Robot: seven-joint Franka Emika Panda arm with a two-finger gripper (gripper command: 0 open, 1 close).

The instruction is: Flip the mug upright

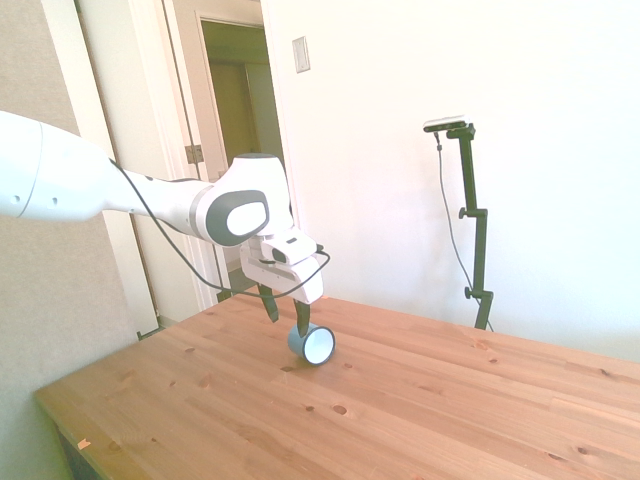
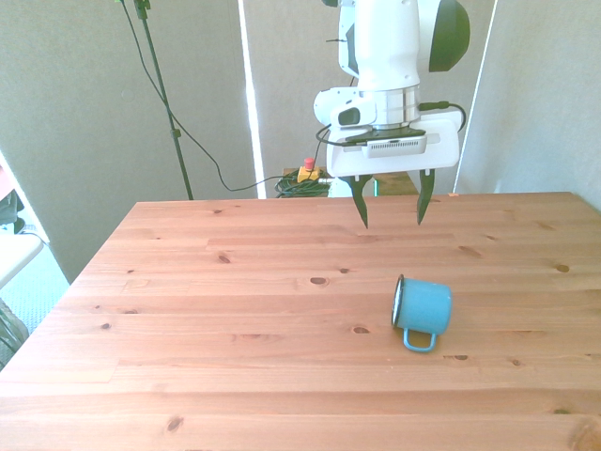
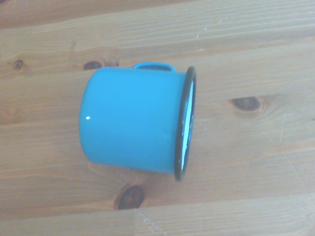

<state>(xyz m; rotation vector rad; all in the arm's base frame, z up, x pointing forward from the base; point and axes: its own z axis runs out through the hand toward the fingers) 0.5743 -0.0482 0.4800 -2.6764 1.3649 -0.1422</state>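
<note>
Glossy blue enamel mug [image 2: 423,312] with dark rim, lying on its side on knotty pine table [image 2: 235,319] toward the front view's right, loop handle nearest the camera; gripper [image 2: 392,209] poised above, fingers apart, bare planks all around.

White arm [image 1: 120,195], grey joint caps (black cable)
</note>
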